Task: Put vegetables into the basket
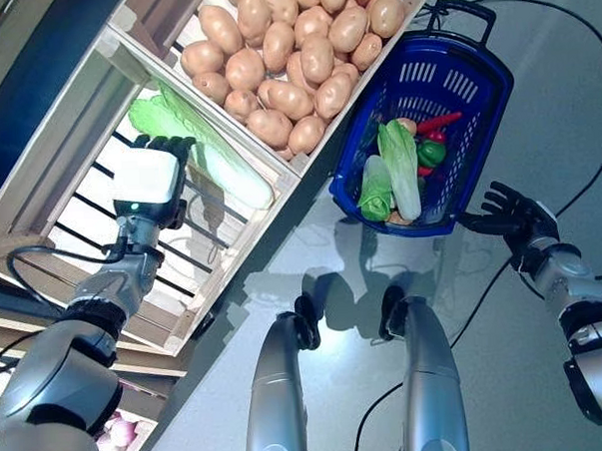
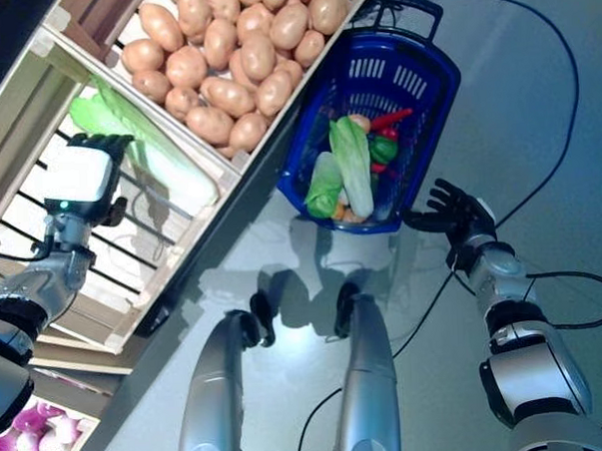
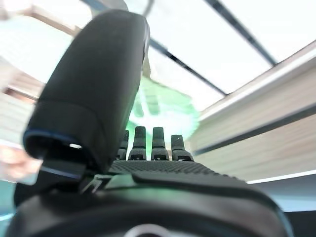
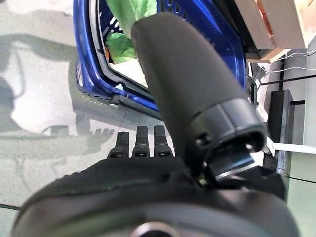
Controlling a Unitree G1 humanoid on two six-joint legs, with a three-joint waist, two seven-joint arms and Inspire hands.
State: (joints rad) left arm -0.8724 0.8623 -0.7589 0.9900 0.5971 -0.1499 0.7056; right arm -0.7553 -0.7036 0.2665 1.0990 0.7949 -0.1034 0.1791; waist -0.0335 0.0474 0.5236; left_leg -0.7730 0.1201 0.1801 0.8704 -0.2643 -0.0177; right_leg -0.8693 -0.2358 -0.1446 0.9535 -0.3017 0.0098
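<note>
The blue basket (image 1: 479, 78) stands on the floor by the stand's corner. In it lie two green-and-white cabbages (image 1: 400, 166), a red pepper (image 1: 438, 123), a green pepper (image 1: 431, 154) and other small vegetables. My left hand (image 1: 164, 147) reaches into the stand's slatted crate, fingers straight, right beside the leafy end of a long green-and-white cabbage (image 1: 203, 150); the cabbage's pale green leaves show past the fingers (image 3: 153, 143) in the left wrist view. My right hand (image 1: 510, 214) waits open just beside the basket's near rim, which shows in the right wrist view (image 4: 123, 94).
The wooden stand (image 1: 96, 115) fills the left and top, with a crate of potatoes (image 1: 284, 56) next to the basket. Grey floor (image 1: 536, 125) lies to the right of the basket and in front of it.
</note>
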